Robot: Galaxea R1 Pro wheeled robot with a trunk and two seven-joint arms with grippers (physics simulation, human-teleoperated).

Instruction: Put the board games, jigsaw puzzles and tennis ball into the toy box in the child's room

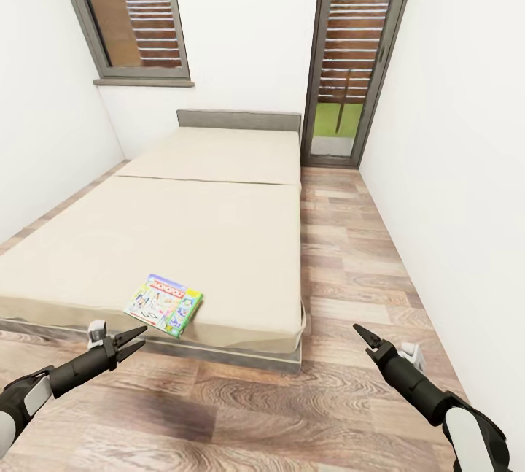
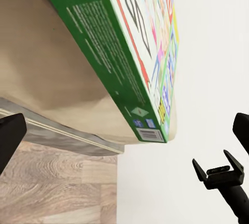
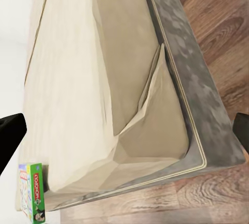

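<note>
A green-edged board game [image 1: 164,305] with a cartoon cover lies flat on the beige bed [image 1: 219,231], at the foot edge. My left gripper [image 1: 143,336] hovers open just below and left of that box, over the floor by the bed frame. From the left wrist, the board game [image 2: 129,42] looms close, its green side overhanging the mattress edge, with both fingers [image 2: 9,135] spread wide. My right gripper [image 1: 364,336] is open above the floor off the bed's near right corner. The right wrist view takes in that corner and the board game [image 3: 32,193] beyond it.
The grey bed frame [image 3: 202,89] runs along the foot of the mattress. A strip of wood-plank floor [image 1: 350,253] lies between the bed and the white right wall. A dark-framed glass door [image 1: 357,56] and a window [image 1: 131,12] stand in the far wall.
</note>
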